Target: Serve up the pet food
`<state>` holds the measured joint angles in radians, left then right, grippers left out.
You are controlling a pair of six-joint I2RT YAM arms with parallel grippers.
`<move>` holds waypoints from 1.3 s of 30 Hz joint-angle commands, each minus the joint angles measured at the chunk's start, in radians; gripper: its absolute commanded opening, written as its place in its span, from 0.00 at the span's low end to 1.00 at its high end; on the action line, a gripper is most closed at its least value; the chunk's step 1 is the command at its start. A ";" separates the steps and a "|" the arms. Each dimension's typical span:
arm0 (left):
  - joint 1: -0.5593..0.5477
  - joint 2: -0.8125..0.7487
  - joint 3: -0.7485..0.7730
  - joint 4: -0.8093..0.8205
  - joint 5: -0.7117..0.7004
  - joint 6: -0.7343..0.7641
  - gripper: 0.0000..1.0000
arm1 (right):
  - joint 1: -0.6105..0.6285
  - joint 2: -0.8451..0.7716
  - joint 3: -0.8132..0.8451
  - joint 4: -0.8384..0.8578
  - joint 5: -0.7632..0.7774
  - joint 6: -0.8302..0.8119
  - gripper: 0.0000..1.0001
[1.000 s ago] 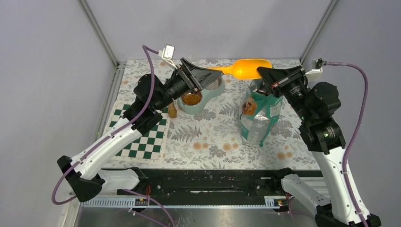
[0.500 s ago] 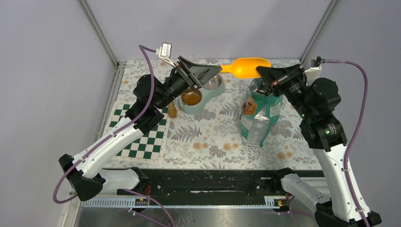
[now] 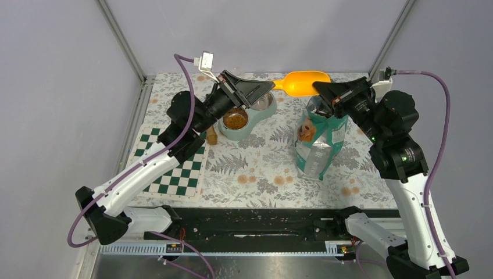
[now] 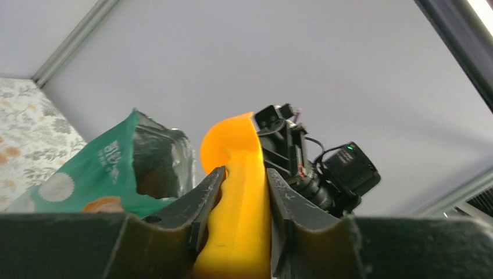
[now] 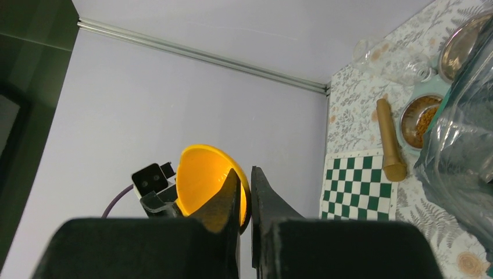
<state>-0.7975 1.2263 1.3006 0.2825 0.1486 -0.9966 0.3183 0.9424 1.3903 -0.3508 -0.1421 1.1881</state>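
1. Top external view: the orange plastic scoop [image 3: 302, 81] hangs level above the far edge of the floral-print tablecloth [image 3: 256, 168], carried between both arms.
   - The left gripper [image 3: 263, 87] meets its handle end. The right gripper [image 3: 318, 88] meets the rim of its bowl.
   - The pet food [image 3: 235, 121], a mass of small brown pellets, fills the near cup of a pale teal double feeder [image 3: 247, 133]. The shiny steel cup [image 3: 264, 103] sits just beyond it.
   - A teal-and-silver bag [image 3: 321, 148] stands open below the right gripper, with a golden dog printed on its front. Its lettering is too small to read.
   - A green-and-white chequered mat [image 3: 174, 174] lies at the left, with a short wooden cylinder [image 3: 211, 137] at its far corner.

2. Left wrist view: the two black fingers [image 4: 203, 200] of the left gripper [image 4: 244, 171] press against either side of the orange plastic scoop's handle [image 4: 235, 232], gripping it.
   - The teal-and-silver bag [image 4: 87, 174] gapes at the left. It carries white characters and a round white badge, both too skewed to make out.

3. Right wrist view: the right gripper [image 5: 244, 174] has its fingers [image 5: 224, 200] drawn almost together, pinching the thin edge of the orange plastic scoop [image 5: 200, 174].
   - The pet food [image 5: 421, 119] lies in its cup at the right, beside the wooden cylinder [image 5: 388, 139] and the chequered mat [image 5: 354, 183].
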 commanded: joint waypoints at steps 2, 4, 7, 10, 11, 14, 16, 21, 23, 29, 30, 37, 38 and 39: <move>-0.011 -0.014 0.017 0.123 0.024 0.038 0.11 | 0.007 0.007 0.019 -0.055 0.012 -0.039 0.00; -0.011 -0.020 0.012 0.117 0.013 0.045 0.00 | 0.006 0.007 0.022 -0.066 0.018 -0.050 0.00; -0.010 -0.033 0.015 0.074 -0.013 0.073 0.00 | 0.006 -0.006 0.030 -0.095 0.059 -0.137 0.47; -0.009 -0.057 0.032 -0.037 -0.087 0.134 0.00 | 0.006 -0.023 0.069 -0.165 0.147 -0.304 0.84; -0.009 -0.067 0.039 -0.077 -0.110 0.161 0.00 | 0.005 -0.026 0.084 -0.181 0.178 -0.370 0.89; -0.008 -0.091 0.068 -0.204 -0.193 0.233 0.00 | 0.005 -0.023 0.149 -0.288 0.260 -0.523 0.95; -0.007 -0.116 0.079 -0.264 -0.229 0.274 0.00 | 0.005 -0.014 0.190 -0.364 0.316 -0.606 0.95; -0.001 -0.177 0.074 -0.366 -0.307 0.343 0.00 | 0.005 0.025 0.255 -0.533 0.449 -0.719 0.92; 0.001 -0.199 0.071 -0.393 -0.328 0.359 0.00 | 0.005 0.061 0.279 -0.589 0.484 -0.744 0.91; 0.003 -0.246 0.050 -0.439 -0.350 0.378 0.00 | 0.005 0.165 0.307 -0.658 0.585 -0.773 0.87; 0.004 -0.252 0.043 -0.440 -0.352 0.376 0.00 | 0.006 0.178 0.308 -0.656 0.593 -0.780 0.87; 0.004 -0.280 0.018 -0.458 -0.358 0.371 0.00 | 0.006 0.263 0.299 -0.667 0.635 -0.793 0.69; 0.004 -0.282 0.019 -0.463 -0.360 0.372 0.00 | 0.003 0.267 0.293 -0.660 0.650 -0.796 0.61; 0.005 -0.284 0.020 -0.471 -0.365 0.370 0.00 | -0.002 0.272 0.292 -0.653 0.666 -0.806 0.49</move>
<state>-0.7982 0.9672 1.3155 -0.1955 -0.1856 -0.6430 0.3206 1.2205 1.6814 -1.0142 0.4294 0.4137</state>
